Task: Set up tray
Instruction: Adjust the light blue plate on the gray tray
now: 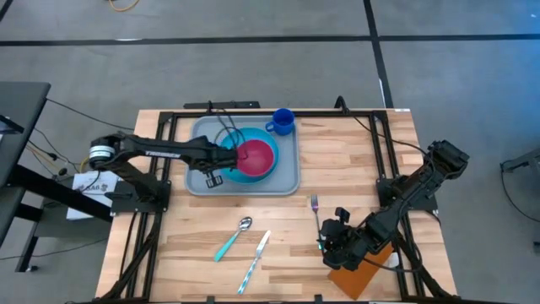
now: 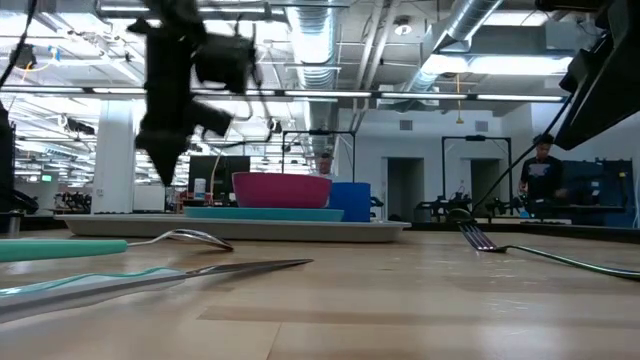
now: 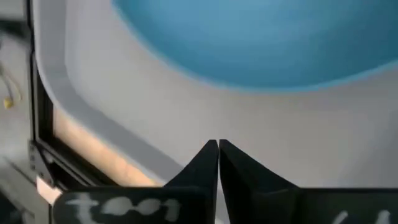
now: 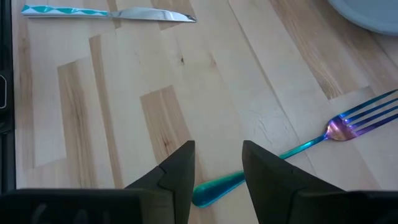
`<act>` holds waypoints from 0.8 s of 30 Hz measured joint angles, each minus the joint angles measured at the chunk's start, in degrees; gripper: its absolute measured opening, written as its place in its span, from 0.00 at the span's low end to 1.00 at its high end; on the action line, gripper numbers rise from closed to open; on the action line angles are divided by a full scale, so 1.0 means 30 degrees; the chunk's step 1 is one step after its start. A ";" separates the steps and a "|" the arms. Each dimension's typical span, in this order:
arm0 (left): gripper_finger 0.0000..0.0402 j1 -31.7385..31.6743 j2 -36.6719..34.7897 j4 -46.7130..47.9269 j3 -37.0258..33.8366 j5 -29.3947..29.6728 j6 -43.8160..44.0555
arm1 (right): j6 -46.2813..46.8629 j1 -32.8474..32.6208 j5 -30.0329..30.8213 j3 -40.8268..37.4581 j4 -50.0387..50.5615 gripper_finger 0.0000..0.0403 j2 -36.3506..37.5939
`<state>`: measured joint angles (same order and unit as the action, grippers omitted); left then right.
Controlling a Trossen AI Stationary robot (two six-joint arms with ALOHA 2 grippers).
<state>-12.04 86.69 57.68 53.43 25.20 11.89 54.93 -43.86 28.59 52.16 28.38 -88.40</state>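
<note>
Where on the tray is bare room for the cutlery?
On the tray, bare strips lie right of the plate and along its front rim. The back right corner holds the cup; the left part is crowded by the shut left tool.

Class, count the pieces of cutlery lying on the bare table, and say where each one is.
3. The spoon and knife lie side by side in front of the tray; the fork lies further right, by the right gripper. None looks hidden.
</note>
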 joint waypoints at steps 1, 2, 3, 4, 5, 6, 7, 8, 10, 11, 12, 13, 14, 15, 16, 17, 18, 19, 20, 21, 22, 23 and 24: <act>0.02 -0.0270 -0.0193 -0.0698 -0.0647 0.0339 0.0289 | -0.0005 0.0001 -0.0003 0.0000 -0.0006 0.31 0.0000; 0.01 -0.0570 -0.0378 -0.1570 -0.1268 0.0468 0.0582 | -0.0005 0.0036 -0.0003 0.0000 -0.0006 0.31 0.0000; 0.01 -0.0831 -0.0471 -0.2329 -0.1777 0.0415 0.0761 | 0.0002 0.0036 -0.0002 0.0000 -0.0006 0.31 0.0000; 0.00 -0.1060 -0.0494 -0.3105 -0.2248 0.0155 0.0816 | 0.0013 0.0044 -0.0003 0.0000 -0.0007 0.31 0.0000; 0.00 -0.1272 -0.0472 -0.3826 -0.2669 -0.0113 0.0835 | 0.0009 0.0044 -0.0003 0.0000 -0.0021 0.31 0.0000; 0.00 -0.1426 -0.0450 -0.4496 -0.3071 -0.0199 0.0841 | 0.0009 0.0044 -0.0002 0.0000 -0.0028 0.31 0.0000; 0.00 -0.1585 -0.0450 -0.5200 -0.3386 -0.0105 0.0827 | 0.0023 0.0044 0.0004 0.0000 -0.0025 0.31 0.0000; 0.00 -0.1721 -0.0446 -0.6014 -0.3626 0.0027 0.0820 | 0.0018 0.0044 0.0005 0.0000 -0.0028 0.31 0.0000; 0.00 -0.2033 -0.0443 -0.7276 -0.3832 0.0181 0.0802 | 0.0016 0.0049 0.0005 0.0000 -0.0033 0.31 0.0000; 0.00 -0.2174 -0.0443 -0.7639 -0.3835 0.0044 0.0718 | 0.0012 0.0070 0.0005 0.0000 -0.0031 0.31 0.0000; 0.00 -0.2296 -0.0443 -0.8095 -0.3846 -0.0268 0.0581 | -0.0072 0.0104 0.0000 0.0000 -0.0025 0.31 0.0000; 0.00 -0.2372 -0.0443 -0.8588 -0.3848 -0.0575 0.0424 | -0.0301 0.0154 -0.0003 0.0000 -0.0036 0.31 0.0000; 0.00 -0.2428 -0.0443 -0.9124 -0.3857 -0.0865 0.0350 | -0.0500 0.0178 0.0003 0.0000 -0.0043 0.31 0.0000; 0.00 -0.2446 -0.0443 -0.9633 -0.3858 -0.1105 0.0319 | -0.0696 0.0201 0.0005 0.0000 -0.0040 0.31 0.0000; 0.00 -0.2459 -0.0443 -1.0134 -0.3854 -0.1246 0.0317 | -0.0802 0.0266 0.0005 0.0000 -0.0043 0.31 0.0000; 0.00 -0.2466 -0.0443 -1.0465 -0.3854 -0.1299 0.0297 | -0.0814 0.0309 -0.0002 0.0000 -0.0043 0.31 0.0000; 0.00 -0.2466 -0.0443 -1.0648 -0.3847 -0.1319 0.0241 | -0.0814 0.0329 0.0004 0.0000 -0.0043 0.31 0.0000; 0.00 -0.2466 -0.0443 -1.0640 -0.3846 -0.1412 0.0230 | -0.0814 0.0399 -0.0003 0.0000 -0.0043 0.31 0.0000; 0.00 -0.2466 -0.0443 -1.0603 -0.3854 -0.1669 0.0242 | -0.0814 0.0428 0.0004 0.0000 -0.0043 0.31 0.0000; 0.00 -0.2466 -0.0443 -1.0597 -0.3850 -0.1964 0.0306 | -0.0814 0.0427 0.0005 0.0000 -0.0043 0.31 0.0000; 0.00 -0.2457 -0.0443 -1.0587 -0.3849 -0.2264 0.0345 | -0.0818 0.0419 0.0005 0.0000 -0.0035 0.31 0.0000; 0.00 -0.2410 -0.0443 -1.0583 -0.3848 -0.2465 0.0378 | -0.0824 0.0415 0.0002 0.0000 -0.0043 0.31 0.0000; 0.00 -0.2333 -0.0443 -1.0583 -0.3846 -0.2529 0.0384 | -0.0859 0.0415 -0.0003 0.0000 -0.0043 0.31 0.0000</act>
<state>-19.04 85.36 25.93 41.89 17.61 13.04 52.36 -42.61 28.58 52.16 28.25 -88.40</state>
